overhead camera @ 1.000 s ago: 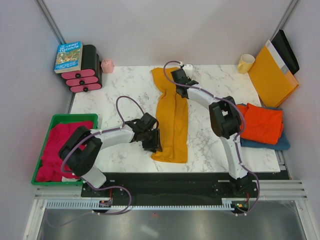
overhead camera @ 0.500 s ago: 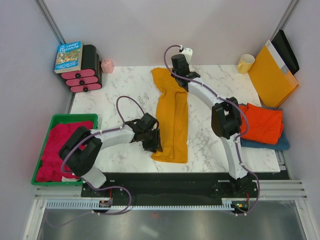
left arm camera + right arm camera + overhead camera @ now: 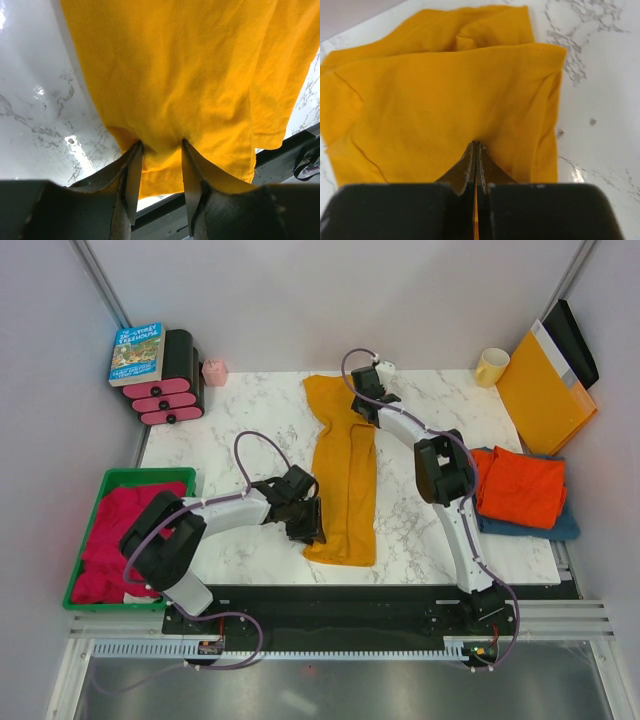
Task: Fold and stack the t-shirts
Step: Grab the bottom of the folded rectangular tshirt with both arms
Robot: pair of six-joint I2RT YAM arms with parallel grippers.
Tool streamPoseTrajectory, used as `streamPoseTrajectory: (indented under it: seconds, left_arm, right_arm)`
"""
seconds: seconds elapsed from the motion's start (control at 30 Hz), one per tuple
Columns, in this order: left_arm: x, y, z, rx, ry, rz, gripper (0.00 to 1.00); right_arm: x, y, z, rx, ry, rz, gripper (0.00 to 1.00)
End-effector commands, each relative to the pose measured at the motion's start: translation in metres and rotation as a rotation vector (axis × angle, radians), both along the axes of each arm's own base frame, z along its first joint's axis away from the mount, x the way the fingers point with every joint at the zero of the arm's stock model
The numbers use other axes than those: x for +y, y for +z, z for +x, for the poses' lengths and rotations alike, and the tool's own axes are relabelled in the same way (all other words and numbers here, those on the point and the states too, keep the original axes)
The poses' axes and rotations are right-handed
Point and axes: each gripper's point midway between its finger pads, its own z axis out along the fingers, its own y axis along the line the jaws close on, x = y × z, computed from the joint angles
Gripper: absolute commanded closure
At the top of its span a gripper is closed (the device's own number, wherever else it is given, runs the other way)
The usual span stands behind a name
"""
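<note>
Two grips on mustard-yellow t-shirt (image 3: 345, 475), center frame. Right gripper (image 3: 362, 405) dropped from raised, pinched tight on top edge, arm stretched far. Left gripper (image 3: 309, 530) unchanged, clamped on bottom-left hem w/ fingers (image 3: 134, 175) part-spread.

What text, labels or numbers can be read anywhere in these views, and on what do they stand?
Book, lying on the black and pink drawer unit: its cover carries a title and smaller lines, all too small and blurred to read.
No print shows on the mustard-yellow t-shirt, mug or envelope.
</note>
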Motion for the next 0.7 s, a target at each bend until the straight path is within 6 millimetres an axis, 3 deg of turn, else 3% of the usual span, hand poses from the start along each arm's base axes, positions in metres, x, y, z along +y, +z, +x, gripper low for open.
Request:
streamPoseTrajectory:
  seconds: [0.0,0.13,0.17,0.2,0.23,0.27,0.33,0.37,0.4,0.47,0.53,0.57,0.6,0.63,0.67]
  left_arm:
    - [-0.003,-0.008,-0.002,0.017,-0.049,0.024,0.55]
    - [-0.005,-0.011,-0.001,0.026,-0.042,0.027,0.55]
    - [-0.004,-0.009,0.000,0.018,-0.039,0.027,0.55]
    - [-0.004,-0.007,0.001,0.009,-0.035,0.024,0.55]
    - [-0.003,-0.001,0.003,-0.018,-0.025,0.017,0.55]
    - [-0.002,0.002,0.006,-0.038,-0.019,0.015,0.53]
    - [0.002,0.011,0.013,-0.096,0.008,0.019,0.50]
    - [0.003,0.024,0.017,-0.141,0.018,0.003,0.46]
    - [0.008,0.029,0.022,-0.180,0.040,0.015,0.45]
    - [0.010,0.049,0.027,-0.246,0.055,-0.013,0.43]
    - [0.014,0.060,0.028,-0.279,0.062,-0.015,0.43]
    - [0.015,0.066,0.029,-0.297,0.066,-0.023,0.43]
    - [0.017,0.075,0.029,-0.323,0.066,-0.034,0.43]
    - [0.020,0.077,0.027,-0.326,0.064,-0.027,0.43]
    - [0.022,0.078,0.026,-0.331,0.064,-0.025,0.44]
  right_arm:
    - [-0.011,0.021,-0.006,-0.016,-0.058,0.074,0.99]
    - [0.003,0.002,-0.008,0.030,0.046,0.074,0.91]
    - [0.004,0.006,-0.007,0.022,0.066,0.057,0.88]
    - [0.008,0.025,-0.002,-0.028,0.075,0.065,0.85]
    - [0.006,0.023,-0.007,-0.035,0.081,0.062,0.75]
    - [0.010,0.069,0.001,-0.157,0.089,0.103,0.68]
    - [0.011,0.094,-0.003,-0.211,0.101,0.125,0.52]
    - [0.012,0.134,-0.001,-0.294,0.104,0.156,0.47]
    - [0.014,0.150,-0.004,-0.319,0.113,0.158,0.37]
    - [0.015,0.193,-0.015,-0.369,0.123,0.152,0.31]
    - [0.011,0.207,-0.031,-0.359,0.113,0.108,0.29]
    - [0.007,0.220,-0.048,-0.334,0.114,0.095,0.28]
    - [0.010,0.222,-0.061,-0.316,0.117,0.103,0.28]
    - [0.005,0.193,-0.079,-0.241,0.107,0.077,0.33]
    - [-0.001,0.211,-0.101,-0.251,0.104,0.092,0.35]
